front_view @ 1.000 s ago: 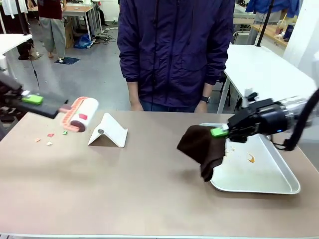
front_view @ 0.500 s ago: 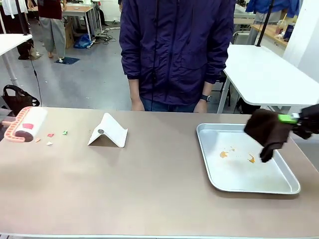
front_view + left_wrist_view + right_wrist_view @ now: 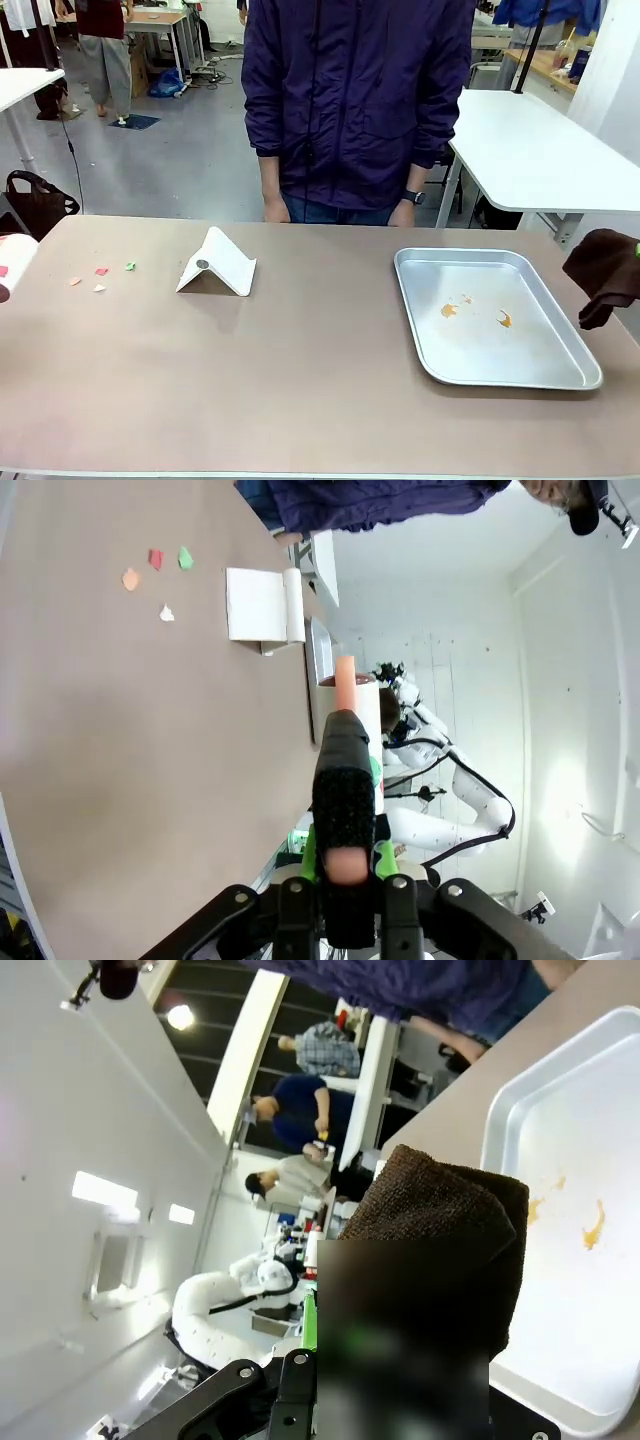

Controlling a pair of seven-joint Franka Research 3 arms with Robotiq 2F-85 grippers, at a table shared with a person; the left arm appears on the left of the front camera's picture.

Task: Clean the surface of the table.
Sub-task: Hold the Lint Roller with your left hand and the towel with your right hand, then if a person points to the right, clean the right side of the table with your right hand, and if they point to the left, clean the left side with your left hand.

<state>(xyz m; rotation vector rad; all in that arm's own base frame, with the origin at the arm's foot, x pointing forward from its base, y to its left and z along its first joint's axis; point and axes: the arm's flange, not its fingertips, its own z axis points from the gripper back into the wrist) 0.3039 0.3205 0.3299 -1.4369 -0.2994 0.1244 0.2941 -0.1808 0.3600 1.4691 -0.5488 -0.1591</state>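
The taupe table [image 3: 300,380] carries several small coloured paper scraps [image 3: 100,275] near its left end, also seen as scraps [image 3: 155,565] in the left wrist view. My left gripper [image 3: 345,880] is shut on the black-and-pink handle of a lint roller [image 3: 360,705], whose white roll [image 3: 8,265] peeks in at the table's left edge. My right gripper [image 3: 400,1360] is shut on a dark brown cloth [image 3: 440,1250] that hides its fingers. That cloth [image 3: 605,275] hangs just past the table's right edge, beside the tray.
A silver metal tray [image 3: 560,378] with orange stains [image 3: 475,312] lies on the right half. A white folded stand [image 3: 215,262] sits left of centre. A person in a dark purple jacket [image 3: 355,100] stands at the far edge, hands down.
Both arms have drawn outward. The left took the lint roller from near the stand to the left edge; the right carried the cloth off the tray to the right edge.
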